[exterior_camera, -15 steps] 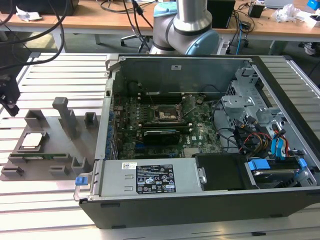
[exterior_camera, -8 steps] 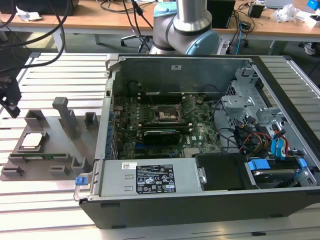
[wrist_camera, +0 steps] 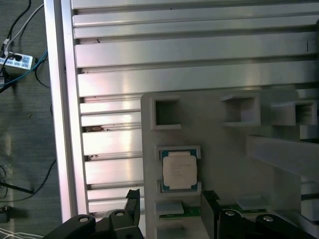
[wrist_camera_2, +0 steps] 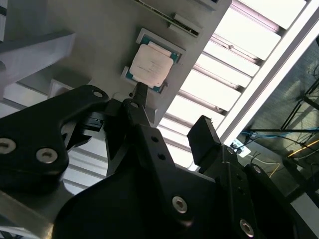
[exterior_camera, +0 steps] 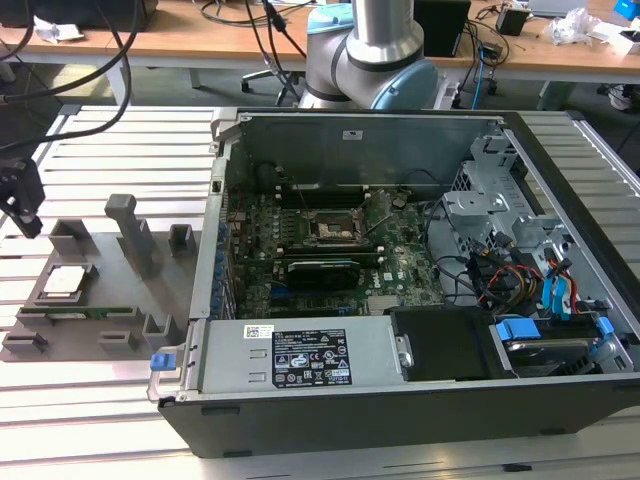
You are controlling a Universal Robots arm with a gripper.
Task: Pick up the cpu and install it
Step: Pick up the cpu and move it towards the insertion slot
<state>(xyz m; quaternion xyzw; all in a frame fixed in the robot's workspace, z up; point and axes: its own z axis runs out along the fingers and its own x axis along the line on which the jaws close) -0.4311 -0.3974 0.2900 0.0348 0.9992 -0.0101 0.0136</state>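
Lying flat in a shallow square pocket of the tray (exterior_camera: 120, 290), the cpu (exterior_camera: 63, 281) sits at the exterior view's left, well apart from the open computer case (exterior_camera: 400, 420); in both wrist views the cpu (wrist_camera: 179, 169) (wrist_camera_2: 152, 63) shows as a small square chip with a smooth, pale silvery metal top plate with clipped corners, ringed by a thin darker rim that peeks out at the corners; its top is bare and nothing touches it. The tray (wrist_camera: 209, 134) is matte grey plastic, moulded with square hollow pockets and blocky upright posts; a thin green memory stick (wrist_camera: 172, 214) lies in a slot just beside the chip. Under it the table (exterior_camera: 100, 160) is made of long ribbed aluminium slats with a dull shine. The gripper (exterior_camera: 20, 200) is black, angular and bolted with round-headed screws, hanging over the tray's end at the exterior view's left edge, apart from the chip; in the first wrist view the gripper (wrist_camera: 171, 201) has its fingers (wrist_camera: 132, 201) spread wide and holding nothing, with the chip just beyond their tips. The case is a dark steel box holding a green circuit board (exterior_camera: 300, 265) with a square metal-framed socket (exterior_camera: 332, 232); behind it stands the silver and pale blue robot arm (exterior_camera: 370, 50).
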